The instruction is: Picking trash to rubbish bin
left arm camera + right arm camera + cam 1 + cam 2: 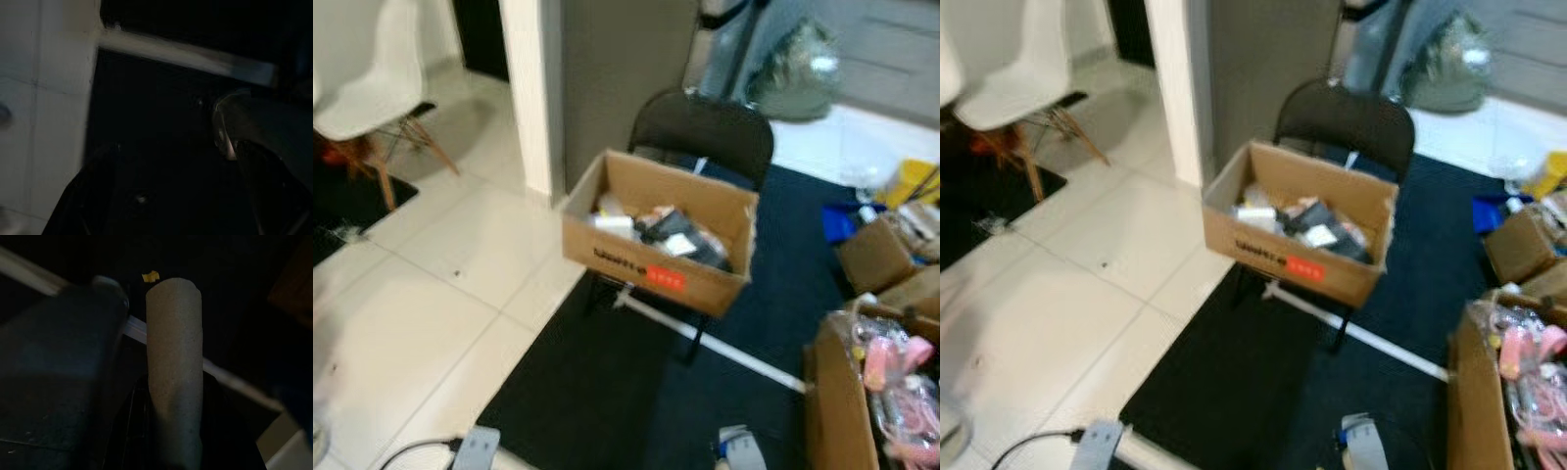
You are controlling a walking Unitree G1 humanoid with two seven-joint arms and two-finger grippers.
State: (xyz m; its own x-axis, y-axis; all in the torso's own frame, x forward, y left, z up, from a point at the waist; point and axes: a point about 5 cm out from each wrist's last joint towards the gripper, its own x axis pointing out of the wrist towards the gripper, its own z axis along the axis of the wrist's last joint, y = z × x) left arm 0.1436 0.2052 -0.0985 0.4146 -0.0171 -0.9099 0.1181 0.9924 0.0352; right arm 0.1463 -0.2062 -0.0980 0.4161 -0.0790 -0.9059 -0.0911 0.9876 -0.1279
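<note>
cardboard tube [174,367], pale matte cylinder, clamped in right gripper [171,431]

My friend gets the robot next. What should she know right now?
Right end effector: shut on a cardboard tube, held low over the dark rug.
Left end effector: moving near the rug's edge; it is too dark to tell whether it is open or shut.
Open cardboard box, partly filled, sits on the black chair ahead; it looks like the bin.
Done: tube picked up.
Left: walk to the box and drop the tube in.
</note>
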